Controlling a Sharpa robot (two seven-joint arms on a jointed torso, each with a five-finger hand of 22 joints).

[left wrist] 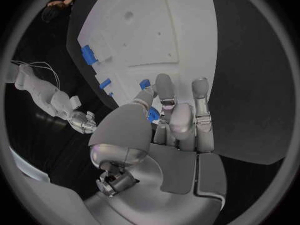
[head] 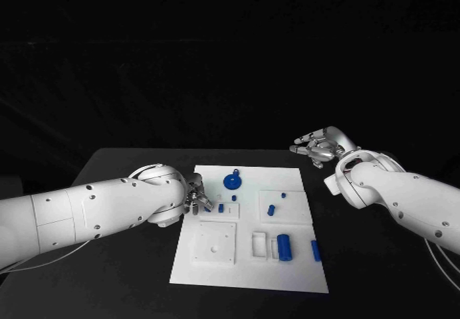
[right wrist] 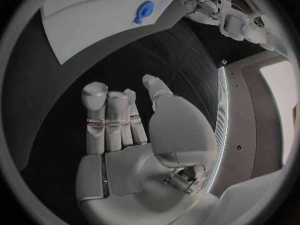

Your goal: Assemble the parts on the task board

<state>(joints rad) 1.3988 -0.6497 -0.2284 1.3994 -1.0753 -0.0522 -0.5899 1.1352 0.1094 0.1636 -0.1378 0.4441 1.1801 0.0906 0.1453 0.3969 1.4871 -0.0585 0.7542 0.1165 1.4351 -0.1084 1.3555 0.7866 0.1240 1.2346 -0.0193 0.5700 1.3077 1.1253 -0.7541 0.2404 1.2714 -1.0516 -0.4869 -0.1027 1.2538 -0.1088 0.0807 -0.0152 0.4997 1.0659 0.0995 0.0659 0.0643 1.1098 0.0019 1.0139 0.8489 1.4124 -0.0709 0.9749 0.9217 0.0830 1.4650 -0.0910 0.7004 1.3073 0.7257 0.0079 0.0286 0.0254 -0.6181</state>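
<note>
The white task board (head: pixel 288 178) lies mid-table. My left hand (head: pixel 197 199) is at the board's left edge, and a small blue part (left wrist: pixel 152 115) shows between its thumb and fingers (left wrist: pixel 164 92), seemingly pinched. Another small blue part (head: pixel 221 208) stands on the board just beside those fingers. A round blue disc part (head: pixel 232 181) lies near the far edge. A blue cylinder (head: pixel 284 246) and a slim blue piece (head: pixel 316 250) lie near the front right. My right hand (head: pixel 321 146) hovers off the board's far right corner, fingers apart and holding nothing.
A raised white square block (head: pixel 215 242) sits at the board's front left, and a shallow square recess (head: pixel 286 206) with two small blue pegs at the right. Black table (head: pixel 125 166) surrounds the board on all sides.
</note>
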